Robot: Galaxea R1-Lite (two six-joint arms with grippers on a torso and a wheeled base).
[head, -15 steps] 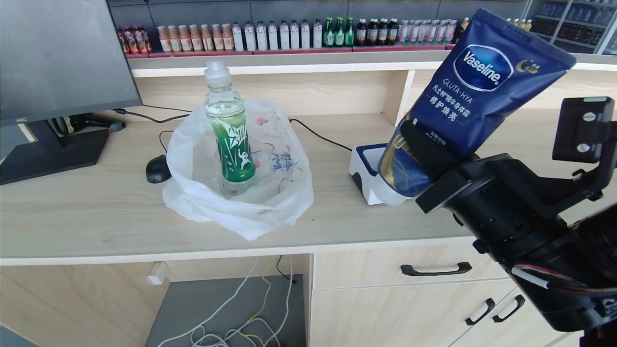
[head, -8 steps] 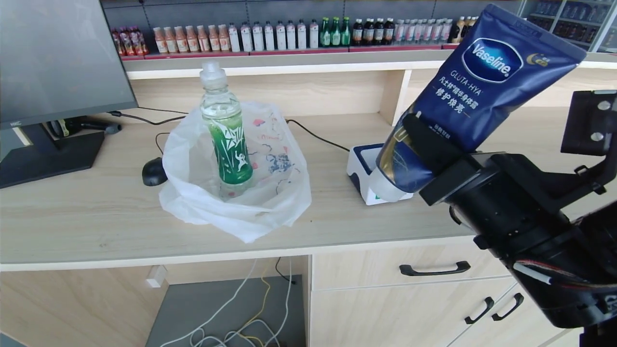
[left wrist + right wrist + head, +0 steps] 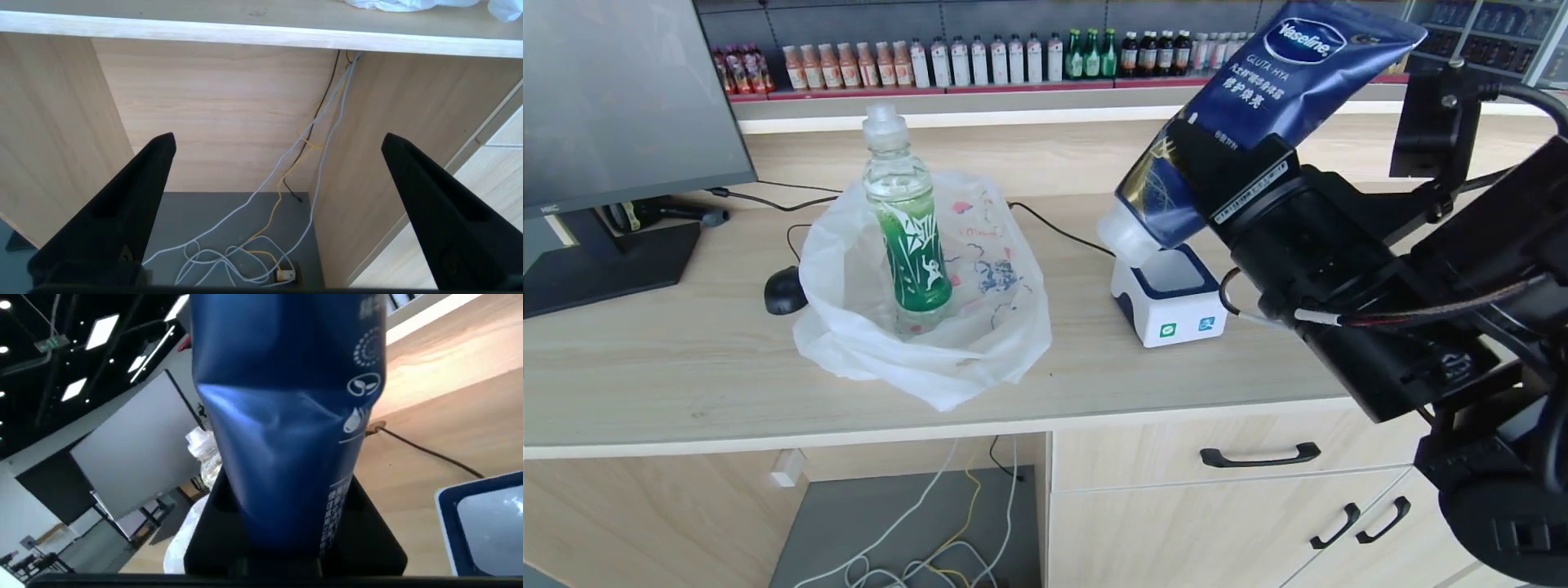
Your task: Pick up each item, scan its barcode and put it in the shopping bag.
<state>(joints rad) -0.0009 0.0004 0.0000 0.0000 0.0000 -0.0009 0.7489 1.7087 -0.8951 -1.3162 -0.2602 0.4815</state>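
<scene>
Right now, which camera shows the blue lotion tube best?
The head view: the whole blue tube, cap to crimped end, tilted in the right gripper above the scanner. The right wrist view has its middle close up; the left wrist view faces cables under the counter.

- Monitor (image 3: 621,90) and computer mouse (image 3: 784,291), well apart from the right fingers (image 3: 372,531)
- Loose cables (image 3: 245,241) on the floor beyond the left fingers (image 3: 122,212)
- Drawer handle (image 3: 1260,456)
</scene>
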